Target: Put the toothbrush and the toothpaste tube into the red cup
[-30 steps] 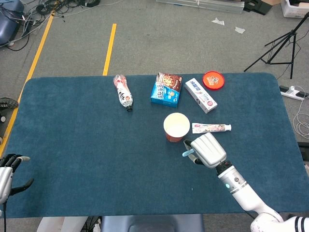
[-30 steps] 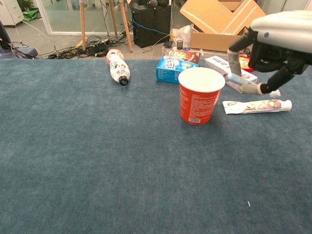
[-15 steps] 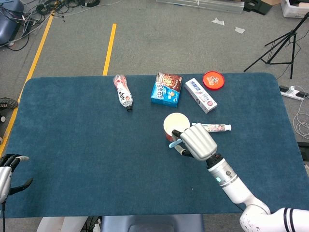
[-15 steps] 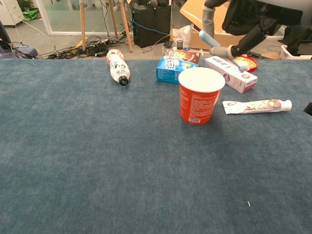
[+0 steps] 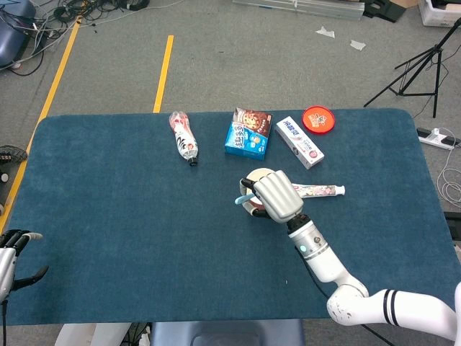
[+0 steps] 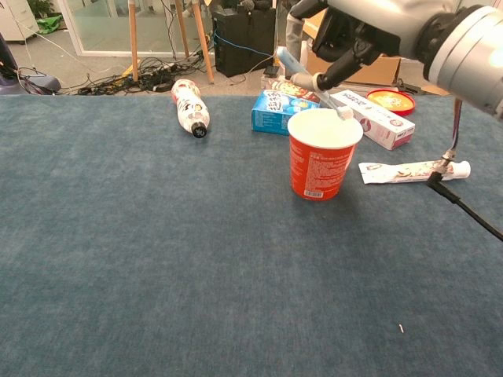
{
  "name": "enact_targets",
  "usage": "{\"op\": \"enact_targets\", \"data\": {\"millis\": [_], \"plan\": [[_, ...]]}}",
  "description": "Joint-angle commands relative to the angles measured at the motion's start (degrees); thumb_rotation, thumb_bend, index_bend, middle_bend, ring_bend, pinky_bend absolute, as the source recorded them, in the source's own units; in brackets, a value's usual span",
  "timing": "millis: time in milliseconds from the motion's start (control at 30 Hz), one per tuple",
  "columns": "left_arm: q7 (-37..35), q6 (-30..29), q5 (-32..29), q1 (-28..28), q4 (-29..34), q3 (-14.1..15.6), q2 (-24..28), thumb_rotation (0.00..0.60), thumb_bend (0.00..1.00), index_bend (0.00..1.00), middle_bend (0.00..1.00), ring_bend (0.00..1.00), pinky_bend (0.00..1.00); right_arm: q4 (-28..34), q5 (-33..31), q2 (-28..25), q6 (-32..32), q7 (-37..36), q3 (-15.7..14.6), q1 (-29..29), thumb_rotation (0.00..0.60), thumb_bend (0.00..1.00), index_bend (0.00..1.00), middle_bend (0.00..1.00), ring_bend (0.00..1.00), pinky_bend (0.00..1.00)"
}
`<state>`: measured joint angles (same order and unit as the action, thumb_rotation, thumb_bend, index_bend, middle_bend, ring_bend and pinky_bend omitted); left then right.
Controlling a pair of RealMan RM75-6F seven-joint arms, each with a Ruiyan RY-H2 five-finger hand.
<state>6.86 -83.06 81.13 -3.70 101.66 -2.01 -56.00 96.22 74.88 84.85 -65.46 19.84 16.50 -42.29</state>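
Red cup [image 6: 323, 162] sits under my right hand [image 6: 357, 31], which pinches the toothbrush [image 6: 311, 80] tilted, head over the rim, ready to drop in.

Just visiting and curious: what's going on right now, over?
Right hand holds toothbrush over red cup. Left hand idle, open. Toothpaste tube lies beside cup. Nothing blocking.
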Motion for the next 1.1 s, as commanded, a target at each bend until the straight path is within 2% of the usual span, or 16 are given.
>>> {"op": "enact_targets", "data": {"millis": [33, 267, 400, 733, 1100], "plan": [[-0.3, -0.1, 0.2, 0.0, 0.1, 0.1, 0.1, 0.600, 0.17, 0.32, 0.31, 0.21, 0.27, -5.5, -0.5, 3.8, 0.1, -3.7, 0.3, -1.1, 0.600, 0.25, 0.65, 1.00, 1.00, 1.00], [-1.1, -0.2, 0.5, 0.1, 0.1, 0.1, 0.4, 0.600, 0.17, 0.32, 0.31, 0.21, 0.27, -12.7, -1.1, 7.3, 0.9, -8.6, -0.5, -1.1, 0.600, 0.25, 0.65, 1.00, 1.00, 1.00], [-1.1, -0.3, 0.7, 0.1, 0.2, 0.2, 0.5, 0.600, 0.17, 0.32, 0.31, 0.21, 0.27, -14.4, -1.4, 7.7, 1.2, -9.4, -0.8, -1.0, 0.600, 0.25, 0.65, 1.00, 1.00, 1.00], [-0.4, -0.2, 0.7, 0.1, 0.2, 0.3, 0.2, 0.600, 0.17, 0.32, 0.31, 0.21, 0.27, -15.4, -4.5, 6.7, 3.6, -9.9, -1.3, -0.1, 0.600, 0.21, 0.64, 1.00, 1.00, 1.00], [0.0, -0.2, 0.6, 0.0, 0.2, 0.3, 0.0, 0.600, 0.17, 0.32, 0.31, 0.21, 0.27, -15.1, -4.8, 6.2, 3.9, -10.2, -1.4, 0.2, 0.600, 0.14, 0.51, 1.00, 1.00, 1.00]]}}
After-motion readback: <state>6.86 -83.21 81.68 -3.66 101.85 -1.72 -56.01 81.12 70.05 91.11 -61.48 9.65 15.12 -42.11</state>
